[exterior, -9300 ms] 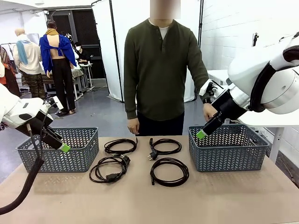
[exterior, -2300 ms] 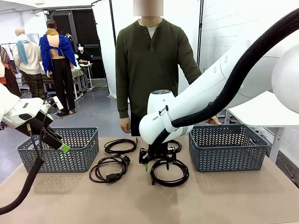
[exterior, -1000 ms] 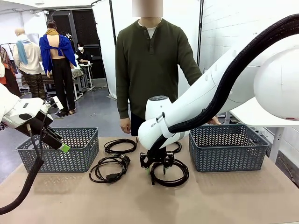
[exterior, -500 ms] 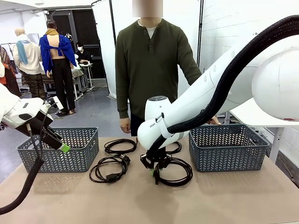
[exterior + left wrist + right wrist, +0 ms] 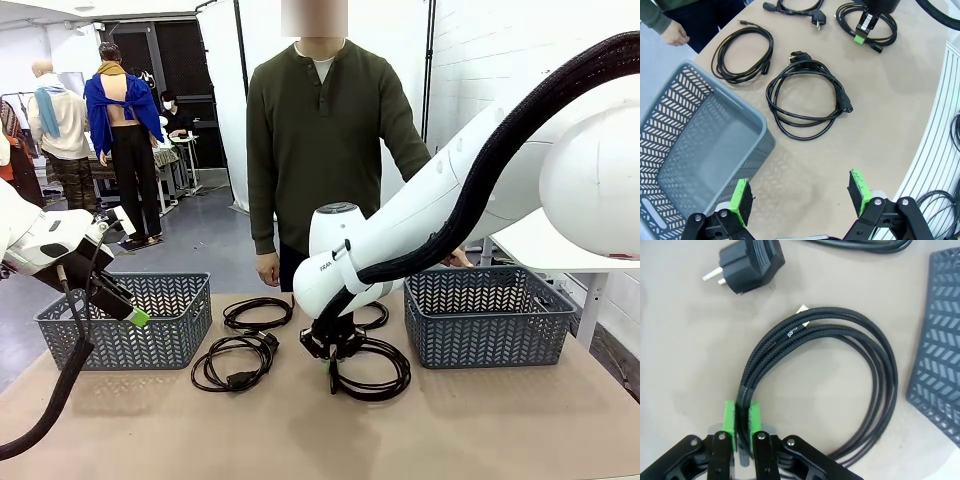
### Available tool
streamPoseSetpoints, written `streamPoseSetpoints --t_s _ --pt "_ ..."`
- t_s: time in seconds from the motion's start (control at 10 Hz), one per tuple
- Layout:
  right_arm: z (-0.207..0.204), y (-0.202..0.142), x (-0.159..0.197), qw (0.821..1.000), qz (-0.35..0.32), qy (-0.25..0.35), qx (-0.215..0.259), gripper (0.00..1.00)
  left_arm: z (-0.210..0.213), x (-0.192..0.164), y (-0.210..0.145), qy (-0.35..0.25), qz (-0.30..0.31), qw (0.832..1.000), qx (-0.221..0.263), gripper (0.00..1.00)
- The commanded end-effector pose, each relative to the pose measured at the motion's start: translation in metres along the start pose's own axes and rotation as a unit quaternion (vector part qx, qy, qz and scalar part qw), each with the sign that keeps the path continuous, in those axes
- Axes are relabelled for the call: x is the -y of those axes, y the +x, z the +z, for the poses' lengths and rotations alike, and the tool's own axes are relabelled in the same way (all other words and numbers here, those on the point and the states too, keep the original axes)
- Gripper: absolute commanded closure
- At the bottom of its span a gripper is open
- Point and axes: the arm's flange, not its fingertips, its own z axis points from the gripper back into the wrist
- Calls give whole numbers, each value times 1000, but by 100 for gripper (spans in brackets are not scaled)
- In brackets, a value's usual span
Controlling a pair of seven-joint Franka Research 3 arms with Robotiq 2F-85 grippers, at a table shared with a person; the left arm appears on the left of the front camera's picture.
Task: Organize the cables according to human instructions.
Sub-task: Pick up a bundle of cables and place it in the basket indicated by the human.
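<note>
Got the right gripper (image 5: 742, 416) clenched on the near-right cord (image 5: 790, 330), green pads (image 5: 729, 417) squeezing a few strands at the loop's left edge, right down at table (image 5: 300, 440) lvl. Rest of that loop flat on the table, btw the two baskets, closer to the right basket (image 5: 490, 330). Decent bite going by the wrist cam, but can't tell if every strand is caught.

Left gripper (image 5: 801, 195): wide open, nothing in it, hovering near the left basket (image 5: 180, 320). No help needed from it rn imo.

Other three untouched: near-left cord (image 5: 844, 102) and far-left cord (image 5: 256, 320) both over toward the left basket, far-right cord (image 5: 383, 318) partly hidden behind the arm, with its plug (image 5: 747, 265) lying just beyond the held loop, not touching.

Next up, prob: lift and drop into whichever basket the person (image 5: 325, 150) wants. Can't see any pointing, just two hands at the table's far edge, so check that first.

Tips for doing it well:
- Go straight up, slow, no sideways drag till the whole loop hangs free.
- Floppy bundle, so expect sag and swing; get it well above the basket rim before crossing.
- Watch for a loose strand slipping out or snagging that plug.
- Open up only once the low end is inside the basket.
</note>
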Motion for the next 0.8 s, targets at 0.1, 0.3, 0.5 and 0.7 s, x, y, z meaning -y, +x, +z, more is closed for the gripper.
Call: streamPoseSetpoints --t_s 0.1,0.3,0.5,0.7 --pt "22 -3 -14 1000 9 -14 20 100 0 -2 -1 -7 3 1000 8 0" --pt "48 -10 -24 998 58 -13 21 100 0 -2 -1 -7 3 1000 8 0" --pt "79 -19 -28 987 156 -22 22 100 0 -2 -1 -7 3 1000 8 0" --pt "112 -26 -26 956 293 -20 11 100 0 -2 -1 -7 3 1000 8 0"
